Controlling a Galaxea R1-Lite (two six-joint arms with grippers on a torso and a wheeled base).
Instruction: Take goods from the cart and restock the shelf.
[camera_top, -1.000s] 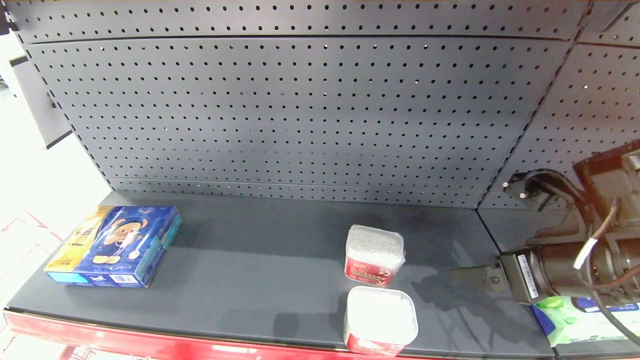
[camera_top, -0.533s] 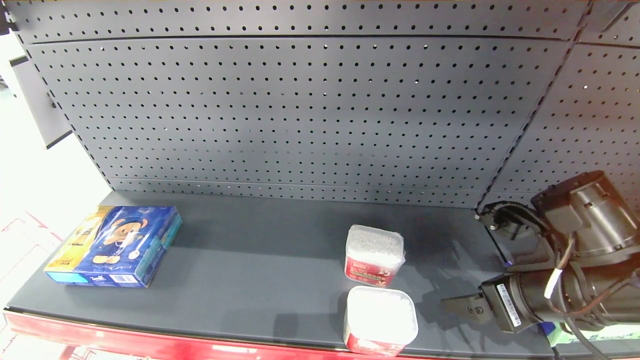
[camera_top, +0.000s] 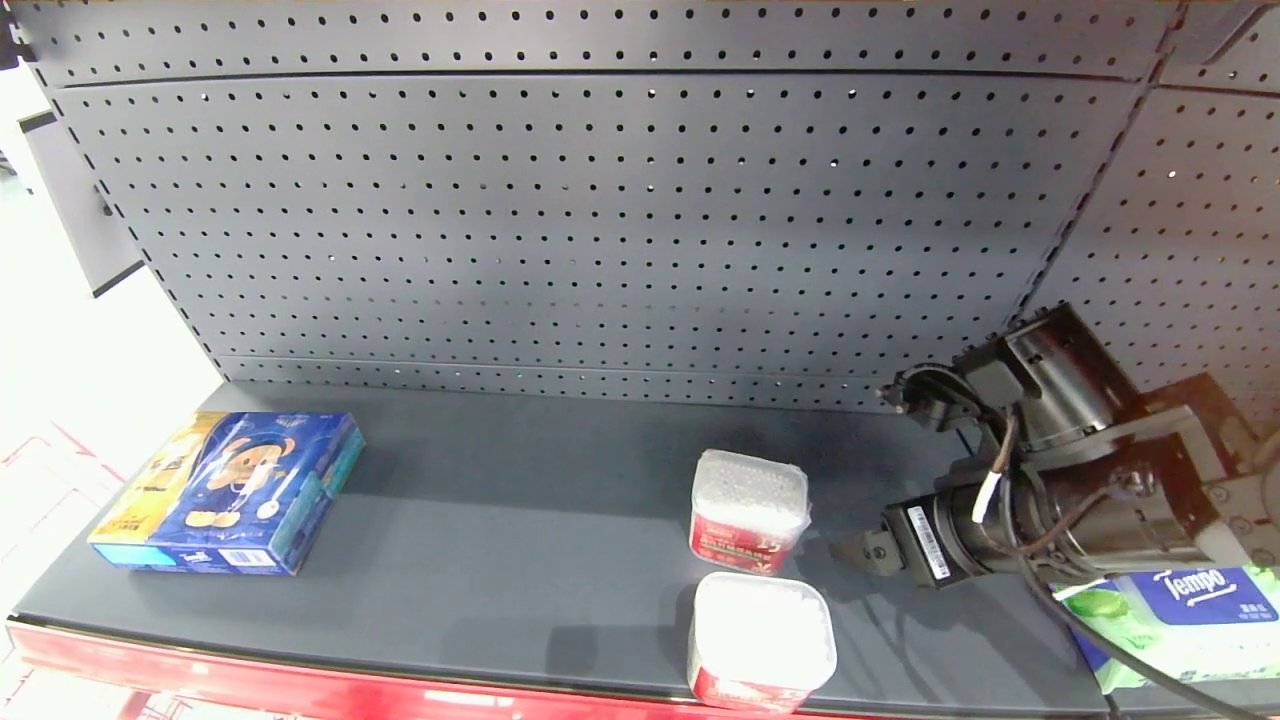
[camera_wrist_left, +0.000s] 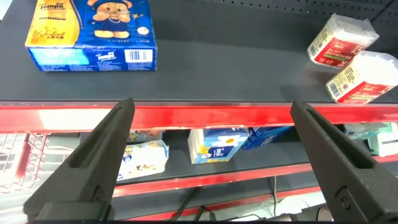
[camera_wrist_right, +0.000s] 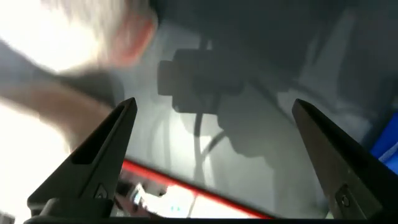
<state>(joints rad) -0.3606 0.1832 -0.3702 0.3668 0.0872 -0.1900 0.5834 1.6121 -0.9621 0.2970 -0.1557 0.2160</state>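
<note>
On the dark shelf lie a blue tissue box at the left and two clear cotton swab tubs with red labels, one behind and one at the front edge. My right gripper hovers low over the shelf just right of the rear tub, open and empty, as the right wrist view confirms. My left gripper is open and empty in front of the red shelf edge, facing the tissue box and both tubs.
A green and white wet wipes pack lies on the shelf at the far right, under my right arm. The perforated back panel rises behind the shelf. The lower shelf holds several packs.
My right arm has swung left across the shelf, bringing its gripper close to the rear swab tub. The goods on the shelf have stayed put.
</note>
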